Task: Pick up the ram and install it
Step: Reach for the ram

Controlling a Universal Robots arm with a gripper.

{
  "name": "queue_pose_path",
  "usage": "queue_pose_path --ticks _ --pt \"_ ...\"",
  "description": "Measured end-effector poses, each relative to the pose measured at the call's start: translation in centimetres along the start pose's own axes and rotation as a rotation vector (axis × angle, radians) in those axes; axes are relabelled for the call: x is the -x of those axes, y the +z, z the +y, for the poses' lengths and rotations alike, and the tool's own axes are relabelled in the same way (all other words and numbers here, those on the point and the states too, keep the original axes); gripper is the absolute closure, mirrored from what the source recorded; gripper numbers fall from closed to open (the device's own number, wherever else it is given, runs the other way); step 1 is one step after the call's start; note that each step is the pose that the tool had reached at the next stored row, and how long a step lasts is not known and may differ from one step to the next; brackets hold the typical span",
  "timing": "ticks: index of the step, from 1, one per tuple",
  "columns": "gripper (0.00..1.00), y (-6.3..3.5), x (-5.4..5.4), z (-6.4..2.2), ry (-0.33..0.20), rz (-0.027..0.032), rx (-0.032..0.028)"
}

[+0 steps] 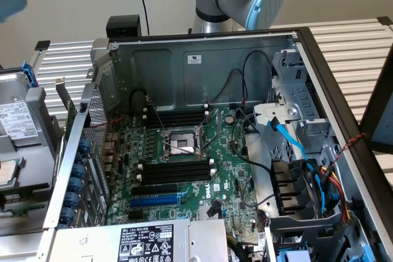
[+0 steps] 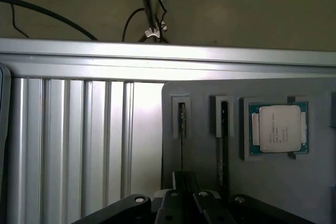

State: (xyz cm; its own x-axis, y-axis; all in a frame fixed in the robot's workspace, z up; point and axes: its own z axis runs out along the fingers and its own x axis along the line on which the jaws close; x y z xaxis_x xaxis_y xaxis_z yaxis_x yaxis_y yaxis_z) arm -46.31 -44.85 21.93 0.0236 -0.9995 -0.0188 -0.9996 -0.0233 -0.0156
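Ram stands on edge in a slot of the gray holder, beside a second stick. Gripper sits at one end of it, jaws almost closed; a grip on it cannot be confirmed. Judged light, stiff, thin and fragile: pinch the flat faces and keep off the contact edge.

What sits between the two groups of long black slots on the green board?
The square processor socket, between the far slots and the near slots, seen in the exterior view.

open computer case | green motherboard | CPU socket | blue cable | processor seated in grey tray
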Motion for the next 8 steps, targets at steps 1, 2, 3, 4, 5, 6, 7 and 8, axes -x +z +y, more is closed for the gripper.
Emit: queue_pose_path --ticks 1,2,3,4,5,6,7,8 --pt "0.87 0.00 0.0 0.00 0.000 0.0000 0.0000" --pt "0.80 0.01 0.0 0.00 0.000 0.0000 0.0000" --pt "0.80 0.01 0.0 0.00 0.000 0.0000 0.0000" --pt "0.80 0.01 0.0 0.00 0.000 0.0000 0.0000" --pt "0.80 0.01 0.0 0.00 0.000 0.0000 0.0001" --pt "0.80 -0.15 0.0 0.01 0.000 0.0001 0.0002" --pt "0.80 -0.57 0.0 0.01 0.000 0.0007 0.0000" --pt "0.80 -1.01 0.0 0.00 0.000 0.0015 0.0000"
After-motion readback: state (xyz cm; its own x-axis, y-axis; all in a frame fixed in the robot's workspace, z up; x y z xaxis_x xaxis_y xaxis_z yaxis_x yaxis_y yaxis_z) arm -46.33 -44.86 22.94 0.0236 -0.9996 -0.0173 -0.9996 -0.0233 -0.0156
